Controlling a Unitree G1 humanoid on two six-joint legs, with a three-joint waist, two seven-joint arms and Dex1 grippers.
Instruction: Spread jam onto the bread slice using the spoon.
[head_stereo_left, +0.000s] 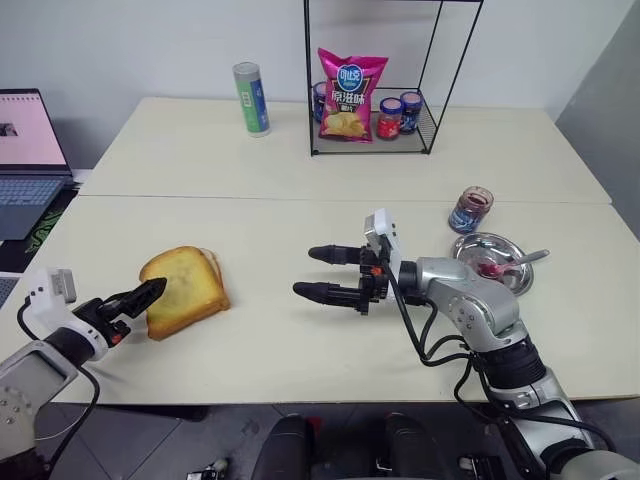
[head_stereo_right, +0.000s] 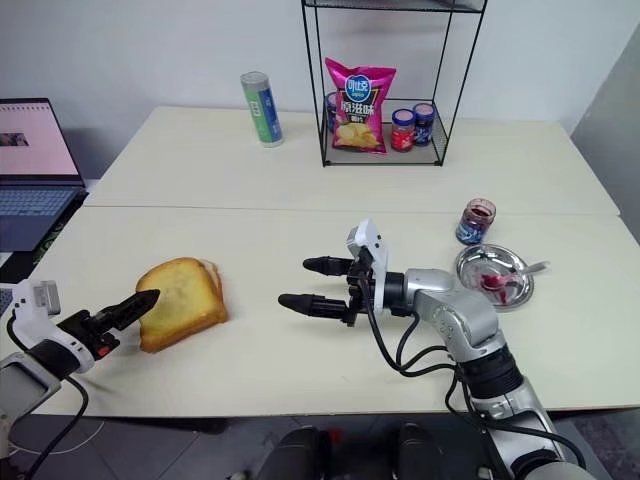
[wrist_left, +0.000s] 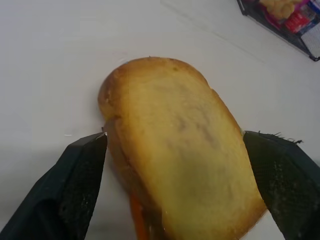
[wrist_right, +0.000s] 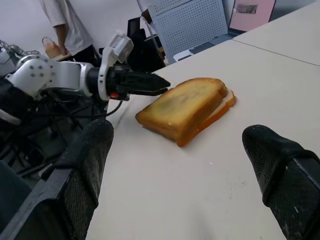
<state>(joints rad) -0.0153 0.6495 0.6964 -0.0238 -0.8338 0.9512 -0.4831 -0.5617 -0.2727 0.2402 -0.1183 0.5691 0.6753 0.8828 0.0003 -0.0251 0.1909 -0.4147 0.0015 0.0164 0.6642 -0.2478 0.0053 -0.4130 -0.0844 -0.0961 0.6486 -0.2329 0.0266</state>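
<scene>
Golden-brown and thick, the bread slice (head_stereo_left: 184, 291) lies flat on the pale worktop (head_stereo_left: 300, 180), toward its left front, on top of a thinner slice whose edge peeks out underneath. Left hand (head_stereo_left: 138, 298) sits right at the slice's near-left edge, black fingers (wrist_left: 75, 180) spread wide either side of the crust, gripping nothing. Over in the middle, the right hand (head_stereo_left: 325, 273) hovers above the worktop pointing toward the bread, well apart from it, fingers parted and empty too. Off to the right, the spoon (head_stereo_left: 512, 264) rests in a round metal dish (head_stereo_left: 478, 245) with red jam smeared in it, handle poking over the rim. Just behind the dish stands the small glass jar of jam (head_stereo_left: 471, 209). At the back, a wire rack (head_stereo_left: 372, 80) holds a pink crisp bag (head_stereo_left: 349, 96) and lidded jars.
</scene>
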